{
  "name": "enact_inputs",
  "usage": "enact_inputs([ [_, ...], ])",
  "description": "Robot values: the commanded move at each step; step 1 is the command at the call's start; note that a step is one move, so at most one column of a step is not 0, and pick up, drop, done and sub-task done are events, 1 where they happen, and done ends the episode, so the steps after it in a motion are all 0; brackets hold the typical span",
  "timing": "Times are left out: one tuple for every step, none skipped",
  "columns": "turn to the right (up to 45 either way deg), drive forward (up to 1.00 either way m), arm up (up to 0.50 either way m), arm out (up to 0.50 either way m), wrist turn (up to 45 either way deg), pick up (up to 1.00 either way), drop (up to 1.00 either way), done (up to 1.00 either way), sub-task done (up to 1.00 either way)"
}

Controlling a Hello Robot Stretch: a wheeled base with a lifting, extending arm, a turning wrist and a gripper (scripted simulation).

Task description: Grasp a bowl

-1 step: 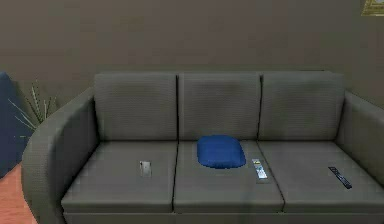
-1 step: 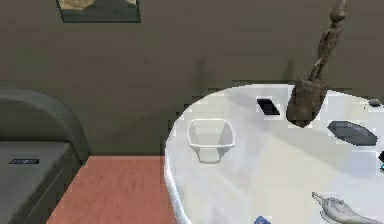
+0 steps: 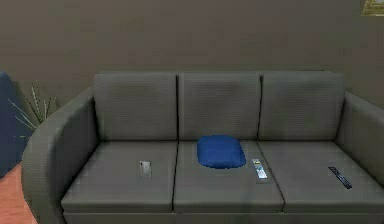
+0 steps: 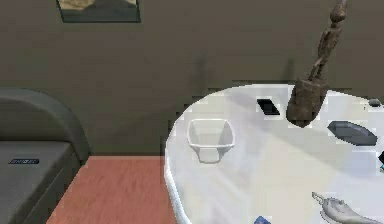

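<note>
A white bowl point(image 4: 211, 138) with a squarish rim stands on a round white table point(image 4: 240, 185), near the table's left edge in the arm side view. A tall brown statue point(image 4: 308, 95) rises on the same table, right of the bowl and farther back.
A small dark flat thing point(image 4: 267, 105), a dark dish-like thing point(image 4: 352, 131) and a grey object point(image 4: 340, 208) also lie on the table. A grey sofa point(image 3: 130, 110) carries a blue cushion point(image 3: 220, 152) and slim remotes point(image 3: 260, 169). The sofa's end point(image 4: 35, 125) stands left of the table, with red-brown floor point(image 4: 110, 195) between them.
</note>
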Motion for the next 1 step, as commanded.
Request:
enact_inputs([
  [0.0,0.0,0.38,0.0,0.0,0.0,0.0,0.0,0.0],
])
